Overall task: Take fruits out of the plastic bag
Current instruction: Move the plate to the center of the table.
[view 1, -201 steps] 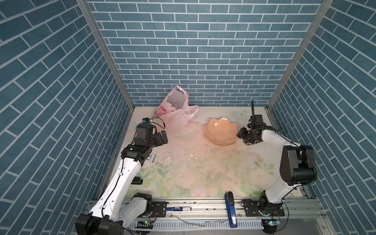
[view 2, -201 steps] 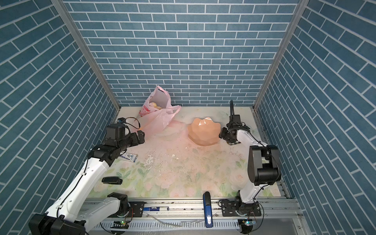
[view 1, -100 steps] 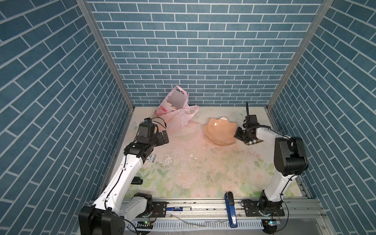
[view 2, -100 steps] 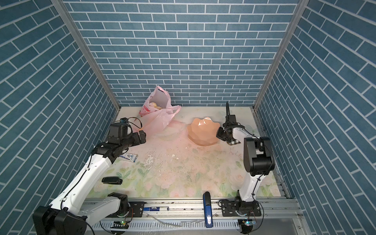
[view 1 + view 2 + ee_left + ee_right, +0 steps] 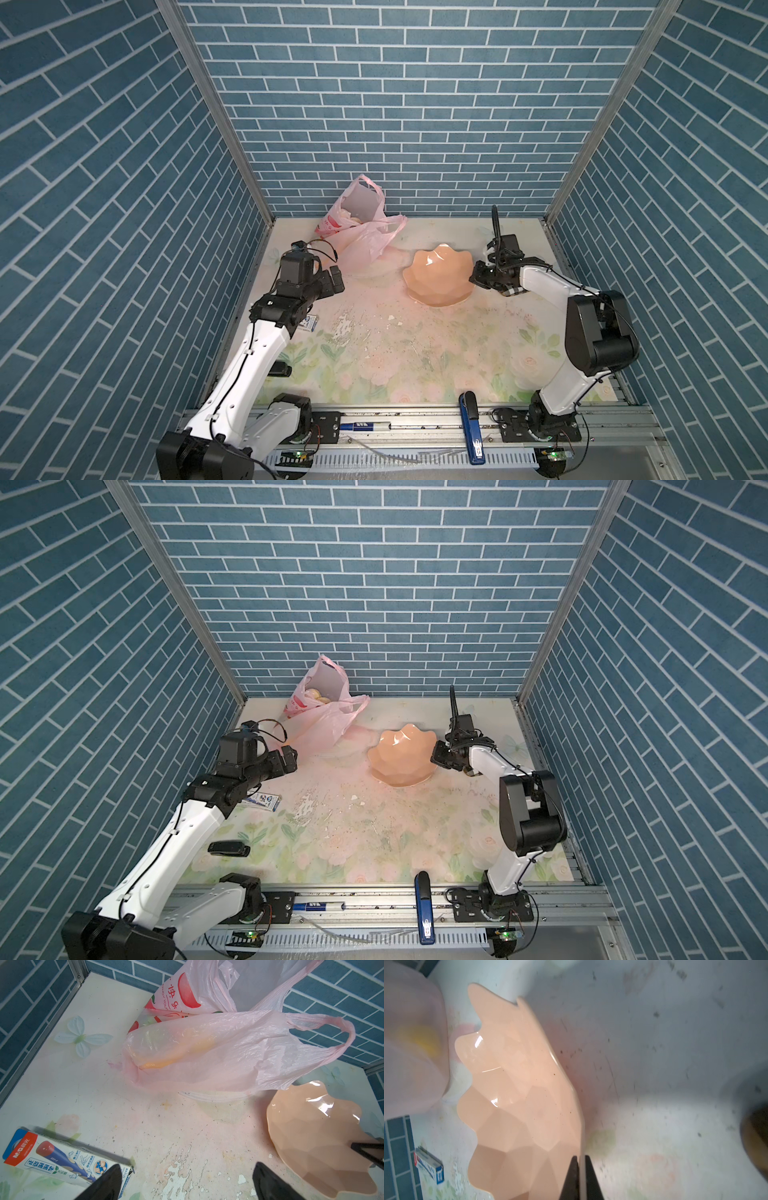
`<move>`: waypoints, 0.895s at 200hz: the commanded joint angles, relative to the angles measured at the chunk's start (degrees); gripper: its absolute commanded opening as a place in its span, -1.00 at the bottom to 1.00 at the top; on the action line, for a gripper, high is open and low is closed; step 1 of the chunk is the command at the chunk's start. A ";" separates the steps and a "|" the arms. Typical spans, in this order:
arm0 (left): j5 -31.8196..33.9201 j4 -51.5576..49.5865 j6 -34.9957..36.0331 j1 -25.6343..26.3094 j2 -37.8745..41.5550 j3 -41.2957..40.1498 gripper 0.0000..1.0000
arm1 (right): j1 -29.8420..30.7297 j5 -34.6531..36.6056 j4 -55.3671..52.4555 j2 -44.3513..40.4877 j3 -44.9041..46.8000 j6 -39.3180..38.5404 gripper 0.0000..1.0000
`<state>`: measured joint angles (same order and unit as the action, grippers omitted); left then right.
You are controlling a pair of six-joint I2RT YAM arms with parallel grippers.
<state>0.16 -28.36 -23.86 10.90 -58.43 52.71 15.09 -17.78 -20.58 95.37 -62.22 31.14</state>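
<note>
1. My right gripper [image 5: 580, 1160] is pinching the rim of the peach-coloured bowl [image 5: 519, 1095]. In the right wrist view the thin edge is sitting between my two black fingers, which are pressing almost together.
2. In both top views I am gripping the bowl on the side facing away from the plastic bag [image 5: 361, 241].
3. My left gripper [image 5: 188, 1165] is hanging above the table [image 5: 415, 353] with its jaws spread wide, holding nothing. It is hovering near the bag without touching it.
4. The bag is sitting at the back of the table toward my left. Its mouth is gaping upward and one handle loop is drooping toward the bowl.
5. The fruits [image 5: 316, 695] are lying inside the bag. Pale rounded pieces are showing in its mouth in a top view, and a banana [image 5: 178, 1051] is showing through the thin film in the left wrist view.
6. A pencil box [image 5: 62, 1159] is lying flat on the table beside my left gripper.
</note>
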 commanded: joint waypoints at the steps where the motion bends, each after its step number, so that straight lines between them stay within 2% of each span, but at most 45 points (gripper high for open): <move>1: 0.03 0.88 -1.41 0.27 2.21 -1.37 0.99 | 2.12 0.64 -5.10 -7.88 6.59 0.95 -1.00; 39: -0.96 1.25 -2.63 0.27 2.89 -1.69 0.99 | 5.94 3.34 -5.39 -19.11 17.09 6.26 -1.00; 92: -2.05 2.77 -6.14 0.27 3.60 -1.56 0.99 | 10.82 7.10 -4.12 -27.80 27.11 12.36 -1.00; 139: -3.40 3.49 -8.44 0.27 0.80 0.05 0.99 | 11.10 8.38 -3.73 -31.49 30.93 13.86 -1.00; 168: -4.83 4.36 -9.67 0.27 -3.09 3.00 0.99 | 11.10 9.72 -3.01 -31.47 31.95 13.86 -0.88; 179: -5.46 4.62 -10.12 0.27 -4.73 4.37 0.99 | 11.10 10.07 -2.62 -31.33 32.45 14.16 -0.77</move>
<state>-3.46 -25.71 -32.45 10.90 -60.40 53.41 25.89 -12.38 -21.26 63.94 -32.03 43.70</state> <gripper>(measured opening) 0.994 0.074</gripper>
